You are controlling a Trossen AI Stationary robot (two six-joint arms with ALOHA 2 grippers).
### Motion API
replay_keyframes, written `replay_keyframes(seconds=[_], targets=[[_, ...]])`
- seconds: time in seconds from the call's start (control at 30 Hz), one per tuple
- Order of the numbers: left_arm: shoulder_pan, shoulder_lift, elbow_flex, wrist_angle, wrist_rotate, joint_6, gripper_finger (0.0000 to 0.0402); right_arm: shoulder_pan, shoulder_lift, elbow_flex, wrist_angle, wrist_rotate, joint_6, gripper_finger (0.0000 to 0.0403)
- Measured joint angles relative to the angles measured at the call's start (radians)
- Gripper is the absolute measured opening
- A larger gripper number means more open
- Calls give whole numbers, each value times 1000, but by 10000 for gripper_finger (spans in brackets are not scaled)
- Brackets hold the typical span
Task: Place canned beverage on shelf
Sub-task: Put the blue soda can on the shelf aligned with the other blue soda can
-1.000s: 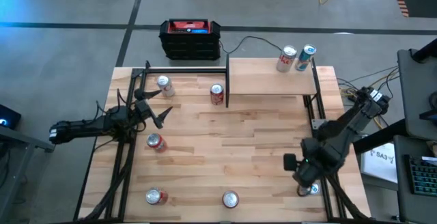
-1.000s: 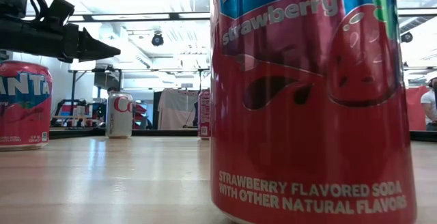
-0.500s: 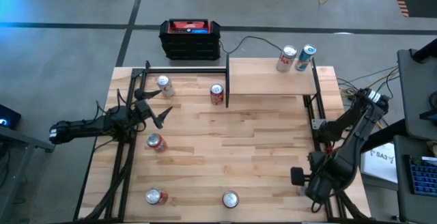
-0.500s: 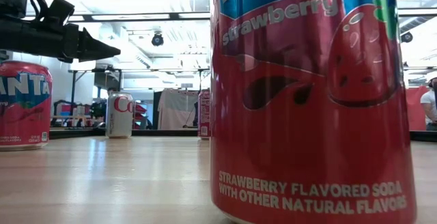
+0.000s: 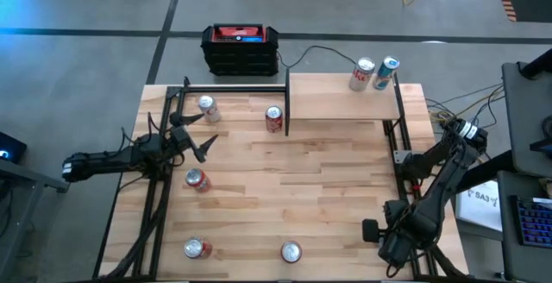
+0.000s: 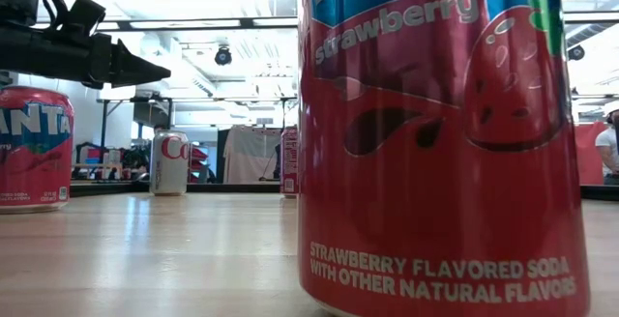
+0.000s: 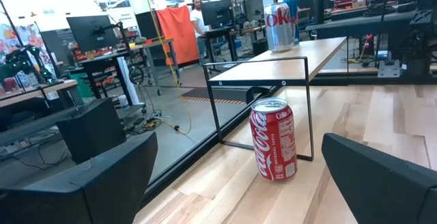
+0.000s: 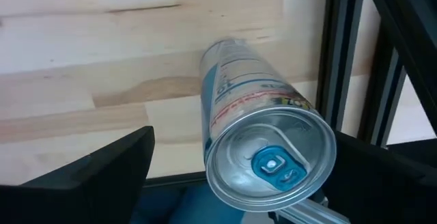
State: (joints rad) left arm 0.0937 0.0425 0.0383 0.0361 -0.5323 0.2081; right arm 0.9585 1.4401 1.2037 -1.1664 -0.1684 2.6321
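Directly between open right jaws, upright can [image 8: 263, 145]

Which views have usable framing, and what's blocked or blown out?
Low view: strawberry soda can fills most of the frame, ceiling lights blown out. High view: even light, whole table visible. Right wrist view: can lid looms close with glare.

- Left arm [image 5: 112, 158]: dark, slim, loose black cables trailing alongside; its tool [image 5: 197, 136] has two black, tapering, pointed fingers.
- Right arm [image 5: 440, 179]: dark, bulkier joints, white band near upper joint, thin cables trailing off it.
- Right tool [image 8: 232, 176]: fingers [image 8: 89, 176] matte black, blocky, flat-faced.
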Motion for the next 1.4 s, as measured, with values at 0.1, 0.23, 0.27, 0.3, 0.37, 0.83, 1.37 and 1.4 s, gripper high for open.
replay_keyframes(seconds=[0.1, 0.23, 0.27, 0.3, 0.37, 0.83, 1.37, 1.4], targets=[[0, 0, 0, 0, 0, 0, 399, 0, 2, 0, 0, 0, 31, 385], [0, 0, 0, 0, 0, 0, 399, 1, 2, 0, 0, -1, 41, 370], [0, 0, 0, 0, 0, 0, 399, 3, 2, 0, 0, 0, 42, 363], [0, 0, 0, 0, 0, 0, 399, 4, 2, 0, 0, 0, 46, 355], [0, 0, 0, 0, 0, 0, 399, 5, 2, 0, 1, -1, 54, 337], [0, 0, 0, 0, 0, 0, 399, 6, -1, -18, 12, 7, 22, 231], [0, 0, 0, 0, 0, 0, 399, -147, -65, -23, -223, 131, -221, 231], [0, 0, 0, 0, 0, 0, 399, -174, -72, -23, -237, 135, -264, 231]])
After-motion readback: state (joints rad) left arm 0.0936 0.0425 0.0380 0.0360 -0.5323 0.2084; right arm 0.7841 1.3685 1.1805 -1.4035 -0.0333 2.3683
